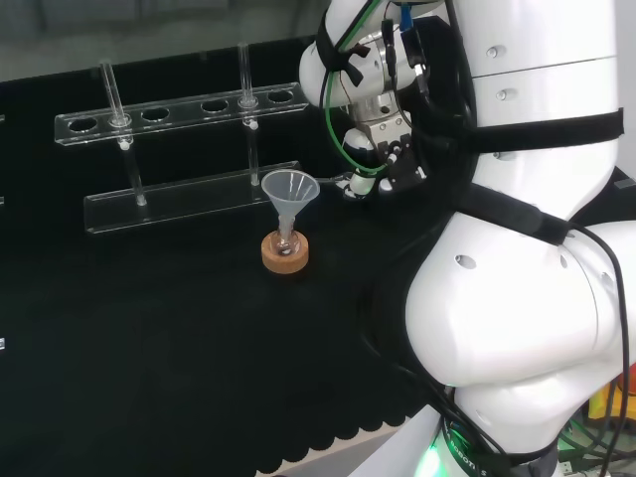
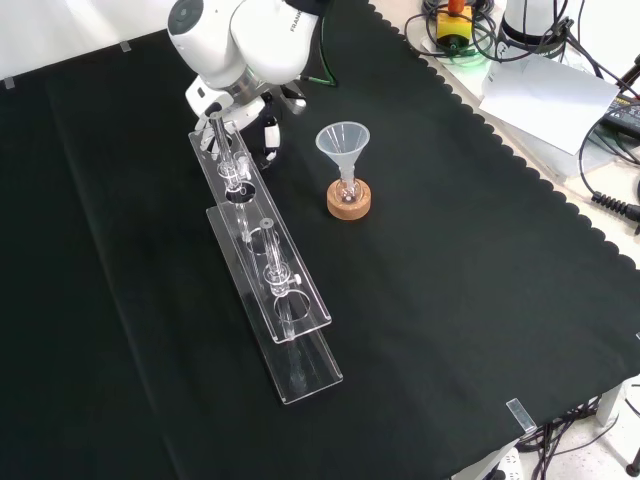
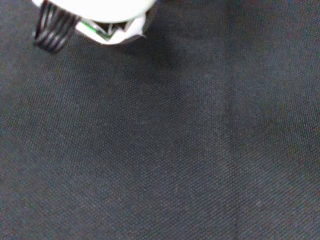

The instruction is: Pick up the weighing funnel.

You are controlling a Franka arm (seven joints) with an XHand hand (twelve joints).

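The hand [image 1: 381, 149] hangs low over the cloth, just right of the big funnel [image 1: 289, 191] in the head view, and most of it is hidden by the arm's white links. In the front view the hand [image 2: 268, 138] sits under the white wrist link, between the rack's far end and the funnel [image 2: 343, 140]. A thin clear sliver [image 1: 333, 180] shows at the hand's lower end, pointing toward the funnel. I cannot tell what it is or whether it is held. In the wrist view, bare black cloth lies close beneath a blurred white part of the hand [image 3: 100, 12].
The funnel stands stem down in a small flask on a cork ring [image 2: 349, 203]. A clear two-tier tube rack [image 2: 290, 300] with a few glass tubes runs along the cloth left of the ring in the front view. Cables and paper [image 2: 545, 95] lie beyond the cloth's scalloped edge.
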